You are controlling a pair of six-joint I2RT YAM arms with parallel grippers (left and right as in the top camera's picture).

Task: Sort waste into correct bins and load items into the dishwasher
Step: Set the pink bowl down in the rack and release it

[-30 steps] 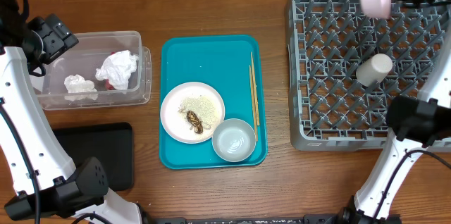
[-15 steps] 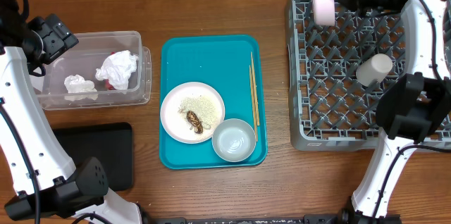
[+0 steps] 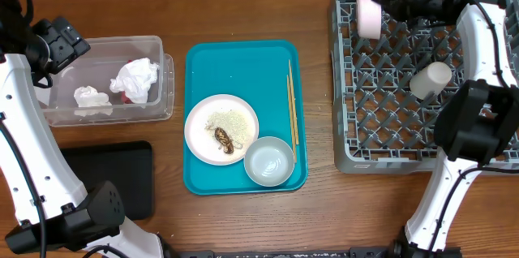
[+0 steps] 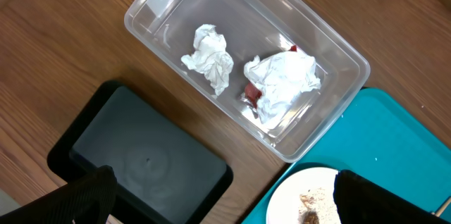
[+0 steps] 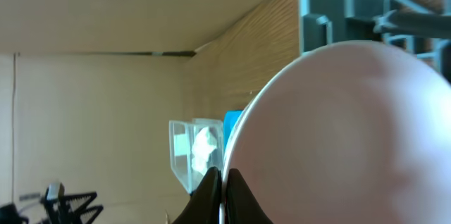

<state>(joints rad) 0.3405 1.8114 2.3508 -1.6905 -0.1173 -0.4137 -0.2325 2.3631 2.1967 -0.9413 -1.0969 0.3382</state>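
- The right gripper (image 3: 381,4) is clenched on the rim of the small pale pink bowl (image 3: 369,12). In the right wrist view its two fingertips (image 5: 210,185) pinch the thin edge, and the bowl fills the lower right of that frame.
- The bowl is held on edge over the upper left corner of the grey dish rack (image 3: 389,132), at the upper right of the overhead frame.
- A small white cup (image 3: 431,79) lies on its side in the rack, right of the bowl.
- The left gripper (image 4: 224,178) is spread wide with nothing in it, above the clear tub (image 3: 154,79) at upper left.
- The tub holds two crumpled tissues (image 3: 136,78) and a red wrapper (image 3: 119,94).
- A black tray (image 3: 113,177) lies below the tub.
- On the teal tray (image 3: 243,63) at centre are a plate (image 3: 203,120) with rice (image 3: 229,118) and a brown scrap (image 3: 223,139), a whitish bowl (image 3: 269,161), and chopsticks (image 3: 292,104).
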